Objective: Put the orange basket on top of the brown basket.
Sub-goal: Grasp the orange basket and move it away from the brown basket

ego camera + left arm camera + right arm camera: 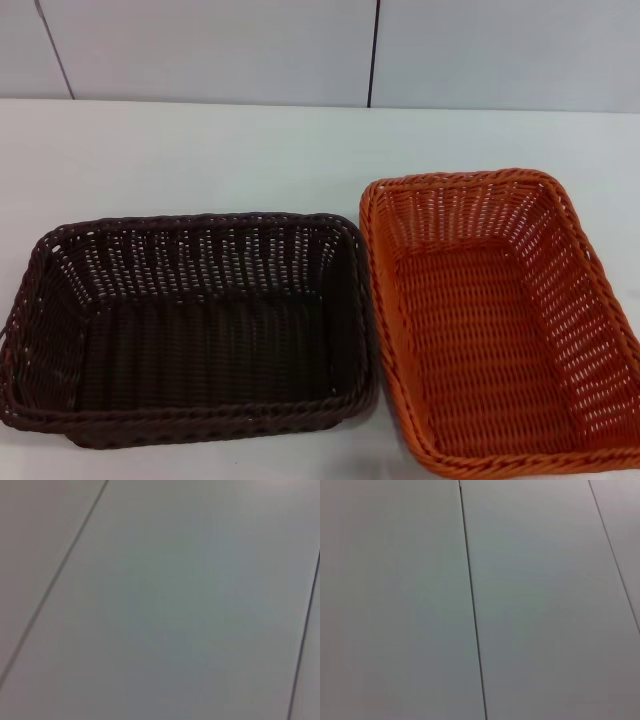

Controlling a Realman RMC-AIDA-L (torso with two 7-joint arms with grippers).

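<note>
While both sit empty, orange basket [500, 320] touches brown basket [190, 330].

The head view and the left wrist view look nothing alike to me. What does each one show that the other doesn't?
Only the head view shows the work: the brown basket on the robot's left and the orange basket on its right, side by side on a white table, rims close together, both empty. The left wrist view shows a plain pale panelled surface crossed by thin dark seams, with no baskets. Both share one gap: neither shows an arm or gripper.
</note>
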